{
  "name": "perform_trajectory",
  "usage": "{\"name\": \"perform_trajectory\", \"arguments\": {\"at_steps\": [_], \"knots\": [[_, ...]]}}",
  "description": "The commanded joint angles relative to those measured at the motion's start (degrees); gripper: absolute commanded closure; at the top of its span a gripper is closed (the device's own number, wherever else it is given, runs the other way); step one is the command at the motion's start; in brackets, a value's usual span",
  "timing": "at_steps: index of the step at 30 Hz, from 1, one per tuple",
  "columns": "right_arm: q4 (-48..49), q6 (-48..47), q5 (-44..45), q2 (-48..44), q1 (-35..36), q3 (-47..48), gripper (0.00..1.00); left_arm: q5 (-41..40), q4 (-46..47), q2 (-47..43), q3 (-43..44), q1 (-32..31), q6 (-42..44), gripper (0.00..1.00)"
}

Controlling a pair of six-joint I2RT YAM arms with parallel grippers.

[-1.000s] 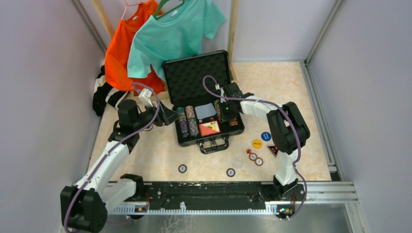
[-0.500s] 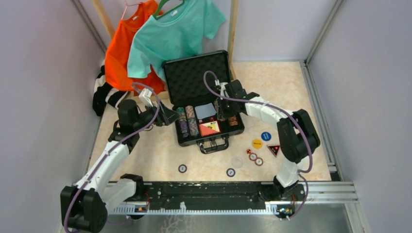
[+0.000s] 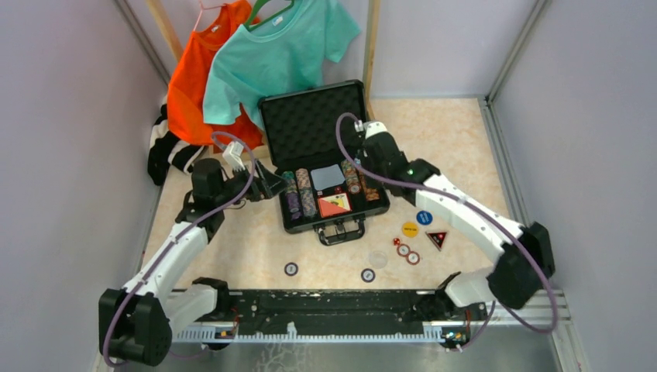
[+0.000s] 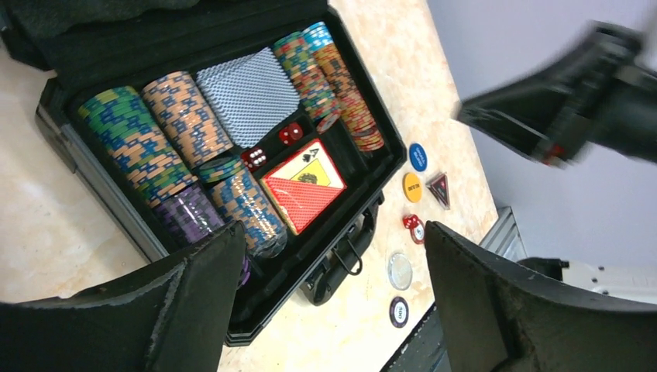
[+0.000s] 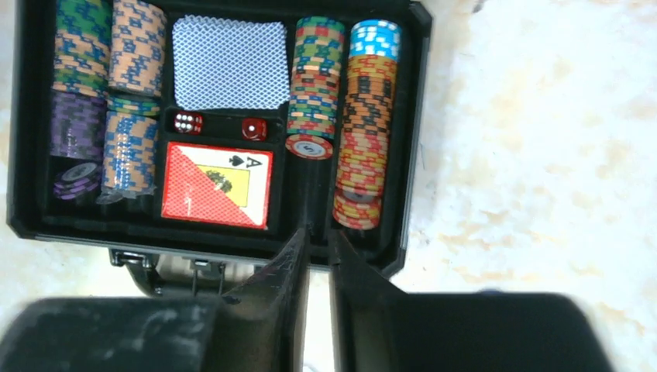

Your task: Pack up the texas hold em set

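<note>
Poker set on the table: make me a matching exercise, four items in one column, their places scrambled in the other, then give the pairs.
Things:
1. red card box
2. blue button
3. blue-backed deck
4. teal shirt

Places:
A. hanging behind the open lid
B. on the table, right of the case
C. in the case, middle compartment on the handle side
D. in the case, middle compartment on the lid side

Pairs: 1-C, 2-B, 3-D, 4-A.
</note>
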Motion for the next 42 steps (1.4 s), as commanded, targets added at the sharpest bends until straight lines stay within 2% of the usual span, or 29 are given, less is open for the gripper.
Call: {"name": "perform_trajectory", "arguments": {"at_steps": [1, 2, 3, 4, 6, 9, 16, 22, 26, 42], "knots": [[-5.3, 7.12, 27.79, -10.95, 6.89, -2.3, 0.58, -3.91, -0.98, 3.41, 1.4, 0.24, -1.45, 0.08], [-3.97, 9.04, 26.15, -13.1, 6.28, -5.4, 0.26, -4.66, -1.67, 4.05, 2.06, -0.17, -1.33, 0.08], [-2.23, 10.32, 22.07, -15.46, 5.02, -8.1, 0.17, -6.24, -2.35, 4.34, 2.86, -0.96, -1.14, 0.08], [-0.56, 11.54, 17.07, -18.16, 3.25, -10.75, 0.16, -8.37, -3.2, 4.43, 3.73, -2.19, -0.75, 0.08], [2.0, 14.0, 9.33, -21.31, 0.2, -15.9, 0.2, -13.65, -5.19, 4.35, 5.86, -5.78, 0.65, 0.07], [0.94, 16.61, 8.71, -23.44, 0.0, -20.73, 0.36, -21.09, -8.47, 4.78, 8.95, -10.76, 2.59, 0.07], [0.54, 21.36, 7.66, -26.8, 2.58, -29.32, 0.41, -30.61, -11.9, 5.04, 9.4, -13.89, 4.59, 0.06], [1.7, 21.22, 5.93, -24.9, 2.61, -31.76, 0.43, -31.27, -11.87, 5.23, 8.56, -13.95, 6.35, 0.06], [1.51, 21.12, 5.64, -23.14, 2.6, -32.29, 0.53, -29.24, -11.55, 5.6, 8.93, -13.91, 6.87, 0.06], [2.27, 22.34, 5.39, -20.41, 2.65, -35.6, 0.53, -28.11, -10.37, 3.02, 7.39, -13.87, 7.13, 0.07]]}}
